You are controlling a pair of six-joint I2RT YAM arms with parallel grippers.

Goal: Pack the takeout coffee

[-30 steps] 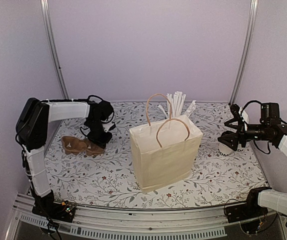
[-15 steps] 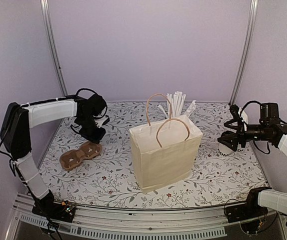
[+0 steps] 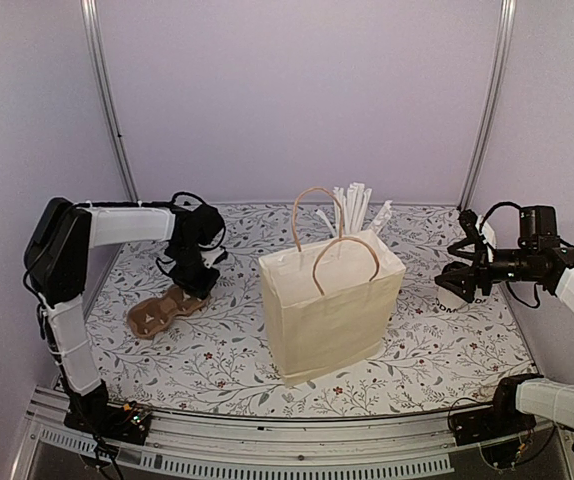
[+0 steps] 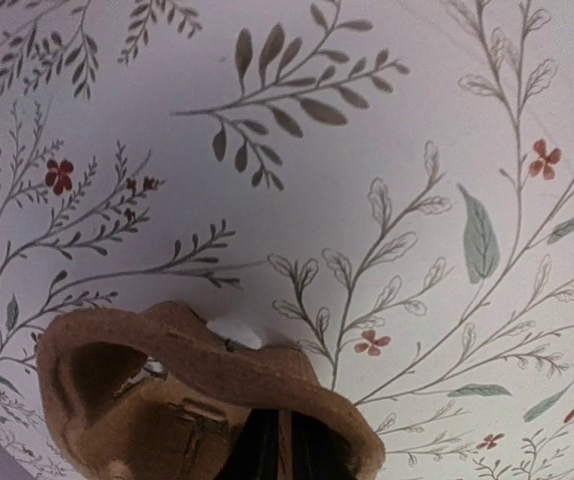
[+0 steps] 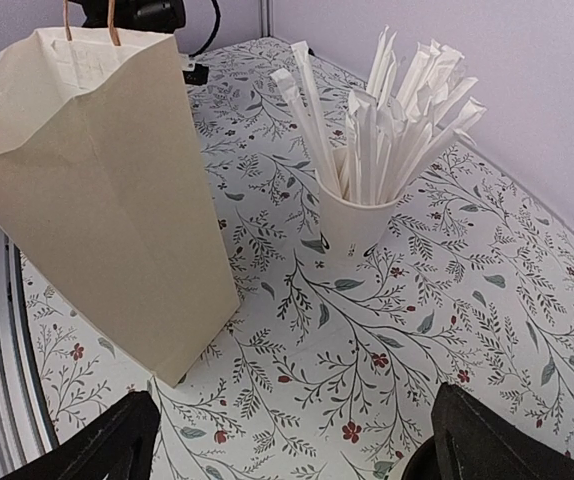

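Observation:
The takeout coffee (image 3: 455, 300), a white cup with dark lettering, stands at the right edge of the table. My right gripper (image 3: 464, 278) hovers over its top and hides the lid. In the right wrist view that gripper (image 5: 302, 450) is wide open, with the edge of the coffee cup by its right finger. My left gripper (image 3: 195, 276) is at the left, shut on one end of a brown cardboard cup carrier (image 3: 162, 312). The carrier slopes down to the table. In the left wrist view the carrier (image 4: 187, 390) fills the lower left, a thin wall of it pinched in the left gripper (image 4: 279, 450).
A cream paper bag (image 3: 332, 310) with looped handles stands open in the middle, also close in the right wrist view (image 5: 97, 190). Behind it is a white cup full of wrapped straws (image 3: 355, 210), (image 5: 362, 200). The flowered tablecloth (image 3: 447, 360) covers the table; metal posts rise at the back corners.
The left gripper has swung the cup carrier nearer and turned it, so its far end now rests lower on the cloth. The right arm has not moved.

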